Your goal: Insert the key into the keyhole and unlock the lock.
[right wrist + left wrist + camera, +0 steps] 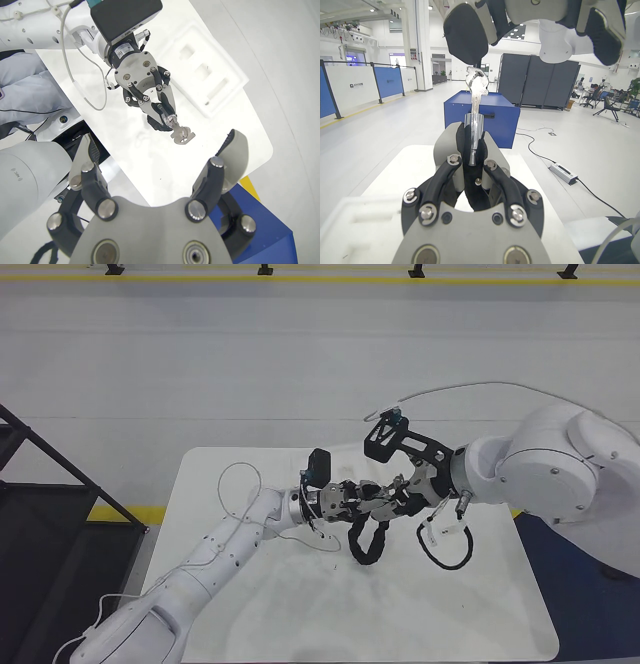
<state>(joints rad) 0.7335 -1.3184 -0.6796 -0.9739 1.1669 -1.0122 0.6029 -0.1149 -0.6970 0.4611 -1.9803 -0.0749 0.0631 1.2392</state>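
The chrome lock cylinder is gripped by my left gripper, which is shut on it above the white table. The lock's black cable loop hangs below. A silver key sits in the keyhole, its head sticking out toward the right arm. My right gripper is open, its fingers spread wide just beyond the key head without touching it. In the right wrist view the key projects from the lock held in the left gripper. From above, both grippers meet mid-table.
A white foam tray with rectangular recesses lies on the table beside the left arm. A blue cabinet stands on the floor past the table's edge. A black cable loops under the right wrist.
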